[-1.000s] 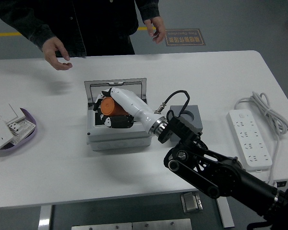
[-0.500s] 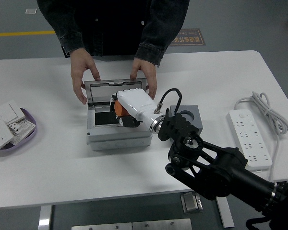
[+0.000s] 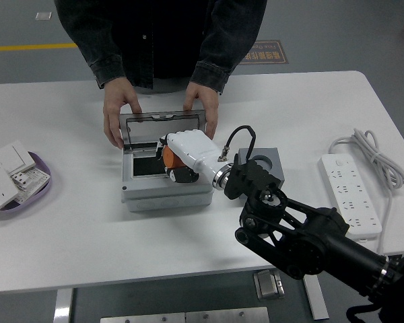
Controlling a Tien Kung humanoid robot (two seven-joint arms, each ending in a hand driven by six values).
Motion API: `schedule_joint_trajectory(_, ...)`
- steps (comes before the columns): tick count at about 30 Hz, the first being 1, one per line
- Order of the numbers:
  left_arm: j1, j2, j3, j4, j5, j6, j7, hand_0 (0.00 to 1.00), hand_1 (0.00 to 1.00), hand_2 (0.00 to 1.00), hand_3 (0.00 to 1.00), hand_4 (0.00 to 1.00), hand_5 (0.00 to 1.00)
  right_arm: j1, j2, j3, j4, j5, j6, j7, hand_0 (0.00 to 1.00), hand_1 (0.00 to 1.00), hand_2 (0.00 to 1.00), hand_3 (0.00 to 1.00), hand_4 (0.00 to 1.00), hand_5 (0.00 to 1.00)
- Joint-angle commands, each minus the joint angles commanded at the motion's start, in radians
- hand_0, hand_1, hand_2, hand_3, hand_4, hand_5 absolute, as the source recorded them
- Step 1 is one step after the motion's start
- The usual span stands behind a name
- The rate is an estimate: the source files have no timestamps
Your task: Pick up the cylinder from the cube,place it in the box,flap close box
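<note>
My right hand [image 3: 178, 158], white with dark fingers, reaches into the grey box [image 3: 163, 190] near the table's middle. Its fingers curl around the orange cylinder [image 3: 168, 154], which sits over the box's dark inside. The box's clear lid [image 3: 163, 126] stands upright at the back. A person across the table holds that lid with both hands, one hand [image 3: 116, 114] on its left edge and the other hand [image 3: 203, 108] on its right. The grey cube [image 3: 268, 163] with a round hole on top stands just right of the box, partly behind my forearm. My left arm is out of view.
A white power strip [image 3: 351, 194] with a coiled cord lies at the right. At the left edge a purple tray [image 3: 28, 190] holds white switch plates. My black right arm [image 3: 303, 235] crosses the lower right of the table.
The person stepped up and took the lid with both hands. My right hand moved lower into the box, keeping the cylinder, and turned its wrist.
</note>
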Motion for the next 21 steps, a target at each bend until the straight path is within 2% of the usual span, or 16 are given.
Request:
schedule_joint_trajectory(3,-0.001,0.0,0.001,0.0,0.0,0.0,0.0,0.6,0.585,0.558,0.595,0.661,0.209,-0.002,0.005,-0.003,-0.003,0.0,0.005,0.003,0.671,0.672,0.691,0.671,0.653,0.23)
schedule_joint_trajectory(4,-0.001,0.0,0.001,0.0,0.0,0.0,0.0,0.6,0.585,0.558,0.595,0.661,0.208,-0.002,0.005,-0.004,-0.004,0.001,0.006,0.004,0.821,0.712,0.727,0.756,0.797,0.289)
schedule_joint_trajectory(9,-0.001,-0.001,0.003,0.0,-0.001,-0.001,0.0,0.6,0.585,0.558,0.595,0.661,0.208,-0.004,0.007,-0.004,-0.004,0.006,0.003,0.01,0.821,0.712,0.727,0.756,0.797,0.289)
schedule_joint_trajectory(10,-0.001,-0.001,0.003,0.0,-0.001,-0.001,0.0,0.6,0.584,0.558,0.595,0.661,0.209,-0.004,0.007,-0.004,-0.003,0.008,0.002,0.012,0.86,0.732,0.735,0.786,0.891,0.339)
schedule_joint_trajectory(15,-0.002,-0.001,0.01,0.003,-0.007,-0.002,-0.006,0.6,0.584,0.558,0.595,0.661,0.209,-0.011,0.004,-0.001,0.002,0.044,-0.019,0.032,0.86,0.732,0.735,0.786,0.891,0.339)
schedule_joint_trajectory(21,0.0,-0.004,0.032,0.009,-0.029,-0.003,-0.016,0.6,0.584,0.558,0.595,0.66,0.209,-0.044,-0.035,0.009,0.058,0.201,-0.072,0.098,0.861,0.735,0.737,0.794,0.905,0.345)
